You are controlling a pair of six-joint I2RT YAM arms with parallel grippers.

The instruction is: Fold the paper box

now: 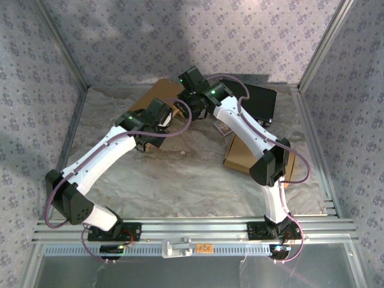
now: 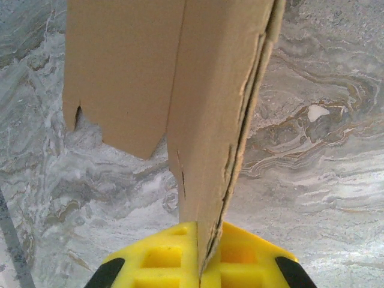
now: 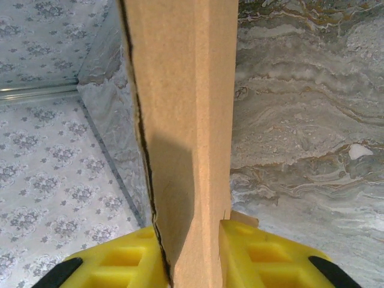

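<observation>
Left end effector [image 2: 201,240]: clenched, the yellow fingers [image 2: 156,258] pinch an edge of a panel of the paper box [image 2: 138,72]. The panel stands up on edge and away from the marbled worktop [image 2: 318,180]. Probably held like that as an anchor so the other arm can bend the board against it. The edge in the grip looks frayed and split, with small tears along it.

In the top view the box sits back-centre between the two wrists, mostly covered by them. It's flat brown board, not yet formed into a box by the look of it.

Right end effector [image 3: 191,240]: pads sit on either side of a thicker, likely doubled strip of the same board, and it's closing on it. The strip runs straight up from the jaws, probably to crease or raise a wall.

Count: two arms, two end effectors, both on one paper box. One second cardboard box [image 1: 239,161] lies right of centre under the right arm. One black flat item [image 1: 264,101] sits back right.
</observation>
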